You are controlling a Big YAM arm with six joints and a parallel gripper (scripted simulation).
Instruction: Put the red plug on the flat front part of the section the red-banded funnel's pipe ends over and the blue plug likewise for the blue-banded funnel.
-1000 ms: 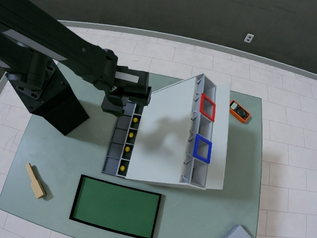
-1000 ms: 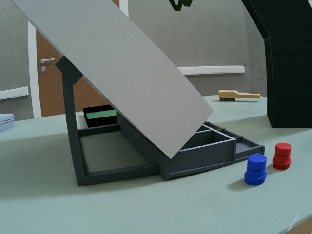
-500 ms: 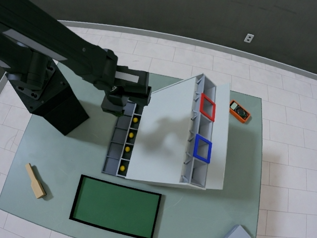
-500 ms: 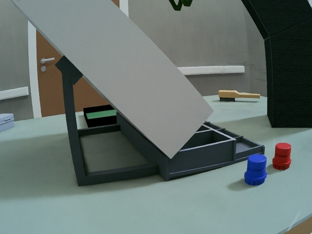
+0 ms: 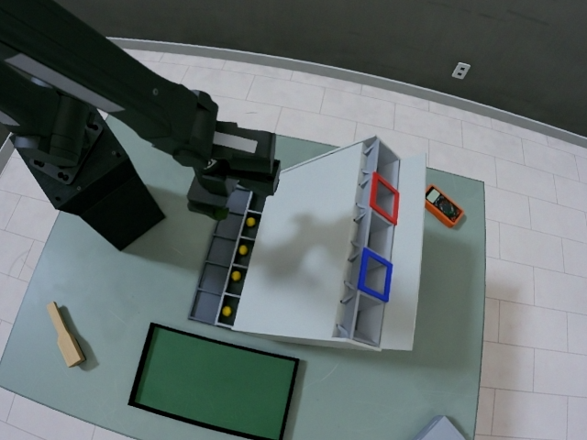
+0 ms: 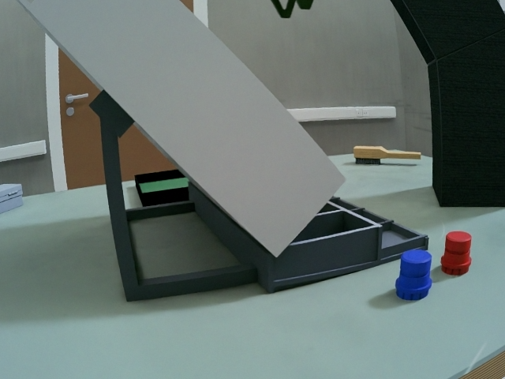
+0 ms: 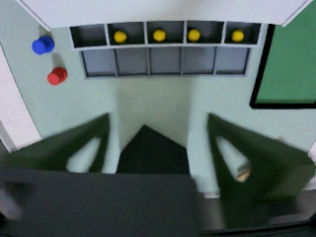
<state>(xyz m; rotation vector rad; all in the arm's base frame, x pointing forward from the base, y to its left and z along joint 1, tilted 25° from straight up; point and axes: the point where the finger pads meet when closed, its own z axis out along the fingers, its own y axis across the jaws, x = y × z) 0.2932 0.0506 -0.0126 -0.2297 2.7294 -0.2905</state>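
My gripper point(image 7: 158, 118) point(image 5: 215, 210) is open and empty. It hangs above the table in front of the row of sections, near its far end in the top view. The red plug point(image 7: 57, 76) point(image 6: 456, 253) and the blue plug point(image 7: 43, 45) point(image 6: 413, 275) stand upright on the table beside that end; my arm hides them in the top view. Yellow marbles point(image 7: 119, 36) point(image 7: 159, 35) point(image 7: 194, 35) point(image 5: 243, 249) lie in several sections; the section next to the plugs point(image 7: 89, 36) is empty. The flat front parts point(image 7: 165, 60) are bare. The white cover point(image 5: 303, 246) slopes up to the red-banded funnel point(image 5: 372, 199) and the blue-banded funnel point(image 5: 361, 274).
A green tray with a black rim point(image 5: 140, 364) point(image 7: 260, 69) point(image 6: 147, 197) lies beside the sections. A wooden brush point(image 5: 65, 335) point(image 6: 385, 155), an orange multimeter point(image 5: 443, 204) and a grey box point(image 5: 438, 428) point(image 6: 9, 196) lie at the table's edges. The arm's black base point(image 5: 94, 189) point(image 6: 465, 122) stands close by.
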